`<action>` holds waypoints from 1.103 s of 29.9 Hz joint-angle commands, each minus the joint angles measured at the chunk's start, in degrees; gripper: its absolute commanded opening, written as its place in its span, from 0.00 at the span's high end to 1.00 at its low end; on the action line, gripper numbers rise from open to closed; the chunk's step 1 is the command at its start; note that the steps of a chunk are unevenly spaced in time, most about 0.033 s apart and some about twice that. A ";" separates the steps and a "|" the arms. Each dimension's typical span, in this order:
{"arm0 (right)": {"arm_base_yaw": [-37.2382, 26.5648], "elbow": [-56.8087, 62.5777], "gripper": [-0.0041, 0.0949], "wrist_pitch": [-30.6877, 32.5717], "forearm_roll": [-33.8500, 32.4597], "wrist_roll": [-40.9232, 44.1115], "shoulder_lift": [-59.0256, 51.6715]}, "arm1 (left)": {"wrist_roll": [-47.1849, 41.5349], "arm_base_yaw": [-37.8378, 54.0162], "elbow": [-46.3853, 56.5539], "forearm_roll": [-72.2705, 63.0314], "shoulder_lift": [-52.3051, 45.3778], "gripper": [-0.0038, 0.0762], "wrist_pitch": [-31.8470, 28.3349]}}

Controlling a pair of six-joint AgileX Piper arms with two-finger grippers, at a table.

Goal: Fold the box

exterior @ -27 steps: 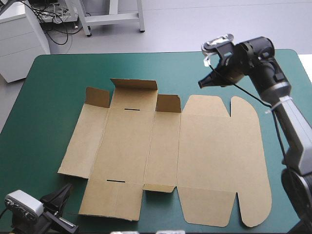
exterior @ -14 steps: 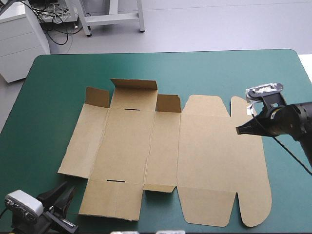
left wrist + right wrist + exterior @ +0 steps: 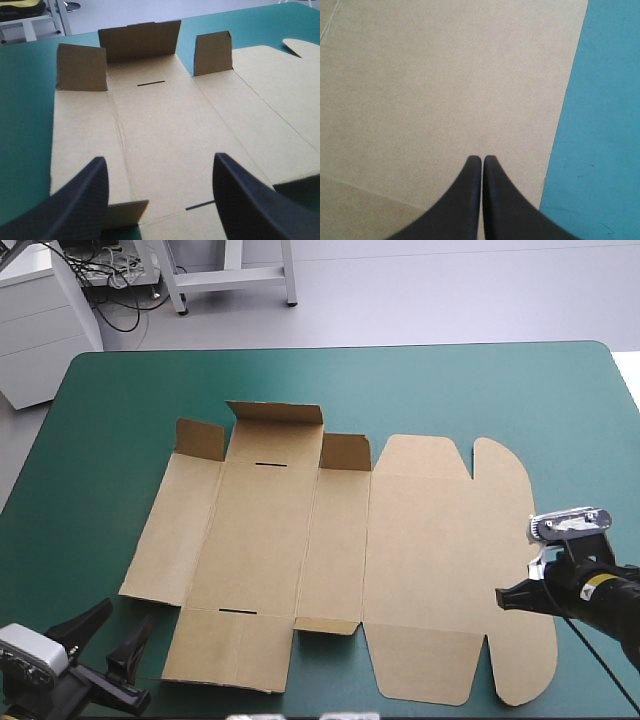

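The brown box [image 3: 330, 540] lies as a cut sheet on the teal-green cover, with three short flaps [image 3: 275, 425] standing up along its far edge. My left gripper [image 3: 118, 628] is at the sheet's near left corner, open with nothing between its black fingers. In the left wrist view it [image 3: 160, 159] looks along the box [image 3: 170, 115] toward the raised flaps. My right gripper [image 3: 503, 595] is shut and over the rounded lid panel near the sheet's right edge. In the right wrist view its tip [image 3: 482, 159] is over plain board [image 3: 445, 75]. Whether it touches the board I cannot tell.
Bare teal-green cover [image 3: 90, 450] surrounds the sheet, widest to the left and along the far edge. A narrow strip of cover [image 3: 600, 125] runs beside the lid's right edge, next to my right gripper.
My right arm swung from the table's far right down to the lid panel's near right part. My left gripper's fingers spread apart from shut.
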 commanded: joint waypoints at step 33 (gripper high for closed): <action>-0.37 -1.24 0.96 4.30 3.23 -1.56 -3.64 | -16.33 6.41 -36.40 41.70 61.20 0.42 26.73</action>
